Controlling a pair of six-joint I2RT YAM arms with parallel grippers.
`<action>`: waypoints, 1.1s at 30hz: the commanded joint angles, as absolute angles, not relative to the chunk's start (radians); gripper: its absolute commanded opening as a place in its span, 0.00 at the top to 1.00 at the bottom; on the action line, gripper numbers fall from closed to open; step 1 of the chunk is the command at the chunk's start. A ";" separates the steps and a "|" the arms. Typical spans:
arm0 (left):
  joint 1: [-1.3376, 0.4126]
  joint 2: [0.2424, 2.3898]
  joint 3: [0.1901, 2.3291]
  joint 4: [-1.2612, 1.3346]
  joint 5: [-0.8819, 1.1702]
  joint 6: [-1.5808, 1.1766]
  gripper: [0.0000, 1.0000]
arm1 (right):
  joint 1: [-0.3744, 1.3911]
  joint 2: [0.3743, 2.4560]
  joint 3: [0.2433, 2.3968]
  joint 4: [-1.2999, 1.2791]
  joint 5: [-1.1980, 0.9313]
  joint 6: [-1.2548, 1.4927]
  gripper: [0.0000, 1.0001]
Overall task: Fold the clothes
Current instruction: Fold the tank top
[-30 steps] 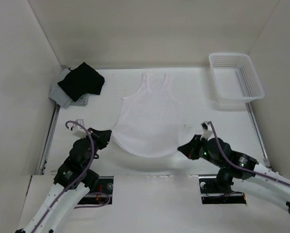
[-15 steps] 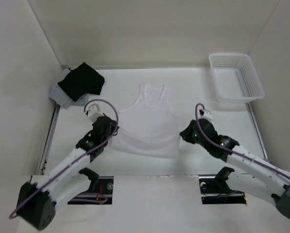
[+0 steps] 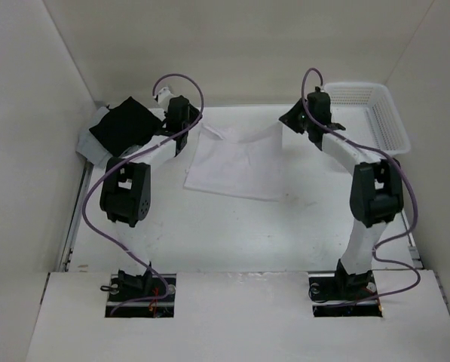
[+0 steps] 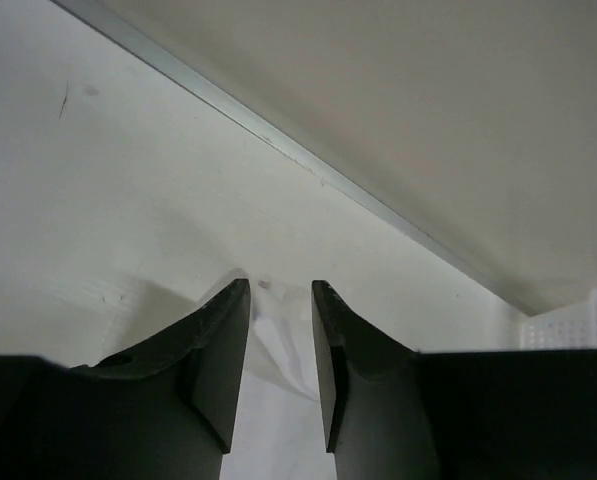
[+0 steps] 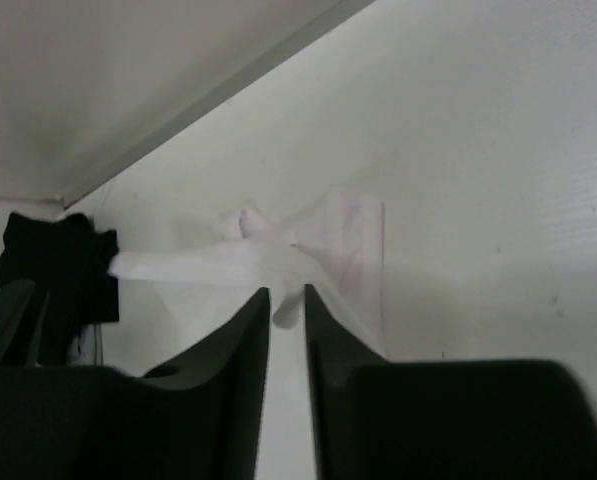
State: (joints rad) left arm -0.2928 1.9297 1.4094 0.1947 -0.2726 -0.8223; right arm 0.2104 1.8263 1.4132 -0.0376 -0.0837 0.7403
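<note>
The clothes [image 3: 236,162], a thin white garment with a faint pink tint, lie folded in half at the far middle of the table. My left gripper [image 3: 197,124] hangs over the fold's far left corner. In the left wrist view it [image 4: 280,285] is open, with loose cloth [image 4: 278,350] lying in the gap. My right gripper [image 3: 286,121] is at the far right corner. In the right wrist view it [image 5: 286,290] stands slightly open, a tuft of the clothes [image 5: 348,240] at its tips.
A black garment [image 3: 123,124] lies on a grey cloth stack [image 3: 89,145] at the far left, close to my left arm. A white mesh basket [image 3: 368,121] stands at the far right. The back wall rises just behind both grippers.
Both grippers carried the garment's near hem from the front of the table to the far side, folding it over. Both sets of jaws, shut before, have parted.
</note>
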 commanded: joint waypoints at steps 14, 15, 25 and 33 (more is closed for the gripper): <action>-0.289 1.355 0.494 0.400 -0.189 -0.923 0.61 | 0.376 1.456 0.688 0.302 0.024 0.772 0.97; -0.280 1.329 0.465 0.385 -0.157 -0.926 0.61 | 0.395 1.422 0.640 0.308 0.037 0.775 0.98; -0.239 1.428 0.443 0.480 -0.048 -0.934 0.55 | 0.482 1.310 0.416 0.388 0.141 0.848 0.61; -0.252 1.551 0.488 0.523 -0.072 -0.968 0.70 | 0.463 1.440 0.422 0.485 0.104 0.952 0.58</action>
